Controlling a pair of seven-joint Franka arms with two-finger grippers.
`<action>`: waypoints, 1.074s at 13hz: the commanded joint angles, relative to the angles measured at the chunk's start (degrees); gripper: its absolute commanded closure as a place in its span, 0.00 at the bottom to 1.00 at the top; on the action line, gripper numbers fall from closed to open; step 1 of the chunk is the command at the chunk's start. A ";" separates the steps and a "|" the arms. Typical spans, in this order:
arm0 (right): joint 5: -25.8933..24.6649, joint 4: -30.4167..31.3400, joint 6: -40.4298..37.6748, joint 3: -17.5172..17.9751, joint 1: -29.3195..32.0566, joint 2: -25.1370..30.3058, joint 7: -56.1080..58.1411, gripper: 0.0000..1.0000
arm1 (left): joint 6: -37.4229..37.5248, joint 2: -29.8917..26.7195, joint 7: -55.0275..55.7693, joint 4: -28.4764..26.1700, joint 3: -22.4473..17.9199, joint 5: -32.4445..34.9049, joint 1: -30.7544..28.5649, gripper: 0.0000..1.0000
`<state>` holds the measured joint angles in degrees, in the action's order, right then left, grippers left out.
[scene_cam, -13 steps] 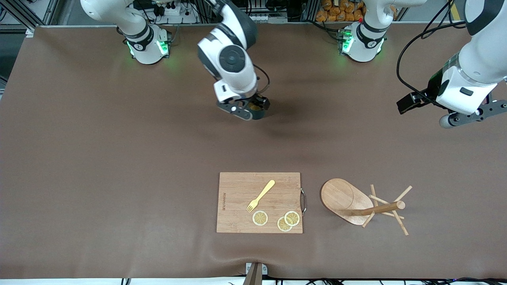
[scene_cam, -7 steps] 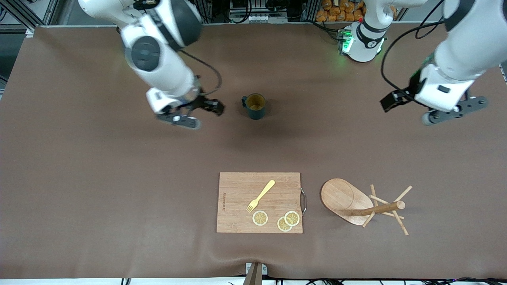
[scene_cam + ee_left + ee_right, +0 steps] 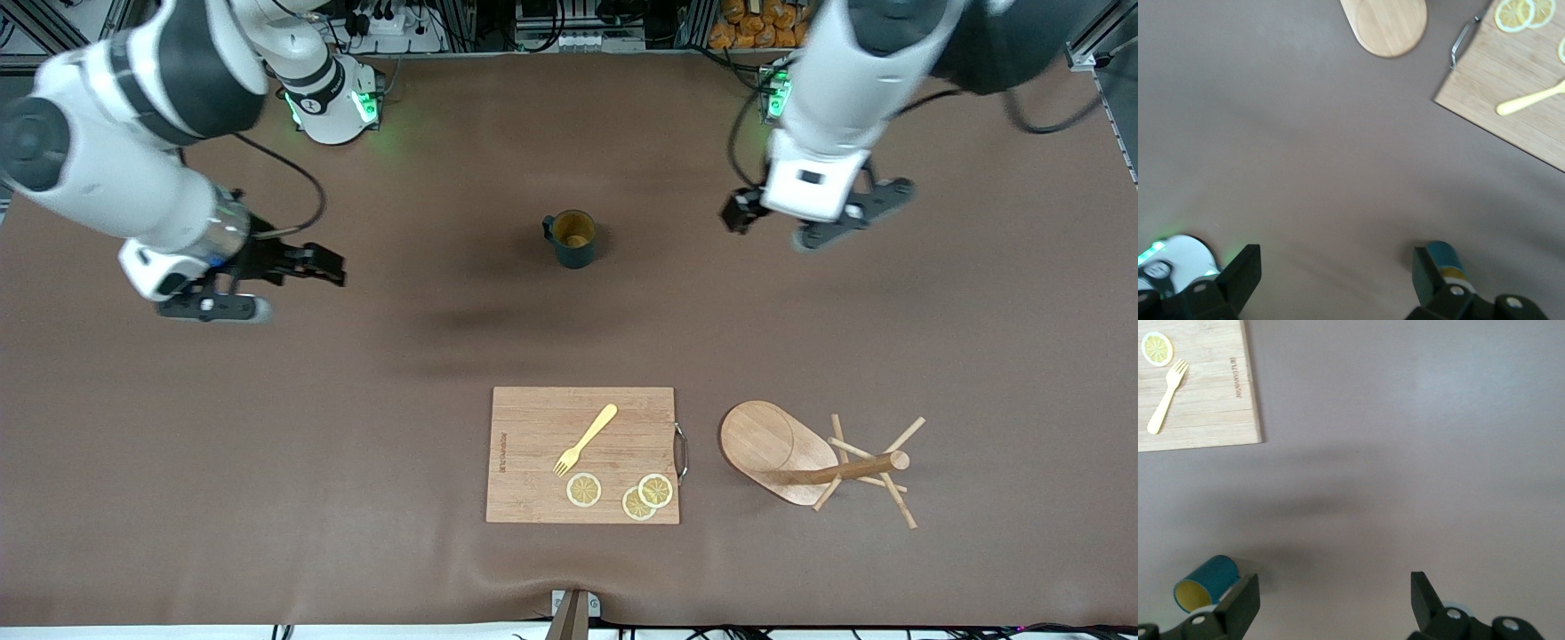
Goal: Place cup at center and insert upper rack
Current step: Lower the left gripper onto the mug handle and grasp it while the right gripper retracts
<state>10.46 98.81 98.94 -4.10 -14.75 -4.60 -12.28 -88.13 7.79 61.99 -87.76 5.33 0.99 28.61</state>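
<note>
Your dark teal mug (image 3: 573,238) stands upright mid-table; the light wooden mug tree (image 3: 805,460) lies toppled at its five o'clock. Left gripper (image 3: 822,220) and right gripper (image 3: 242,283) hover wide, empty

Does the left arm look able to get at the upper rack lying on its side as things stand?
Probably yes. The left gripper is open and empty over bare table, and nothing stands between it and the upper rack, which lies apart from the cutting board. The cup sits clear of that path.
</note>
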 commanded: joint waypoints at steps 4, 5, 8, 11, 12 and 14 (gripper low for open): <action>-3.51 2.09 -4.72 1.38 6.04 7.49 4.19 0.00 | -5.91 9.06 23.21 1.80 -0.59 0.15 14.52 0.00; -3.52 2.09 -5.16 1.38 6.65 7.67 4.11 0.00 | -6.53 11.43 27.52 3.02 -0.67 0.24 16.55 0.00; -3.52 2.09 -5.25 1.38 8.06 7.85 4.19 0.00 | -7.06 20.04 39.83 8.81 -0.85 3.91 23.67 0.00; -3.52 1.74 -4.72 1.38 10.95 8.46 7.52 0.00 | -11.69 27.17 51.70 11.47 -1.29 6.91 30.35 0.00; -3.60 1.74 -4.98 1.38 11.75 8.64 8.40 0.00 | -13.63 28.41 55.83 11.47 -1.29 7.79 30.89 0.00; -3.69 1.82 -5.16 1.38 11.93 9.43 8.50 0.00 | -15.14 31.56 60.86 12.08 -1.29 8.50 33.34 0.00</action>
<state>7.52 99.50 93.82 -4.00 -4.11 2.70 -4.59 -102.84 36.32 119.19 -78.60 4.84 8.23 60.26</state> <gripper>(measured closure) 0.000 0.000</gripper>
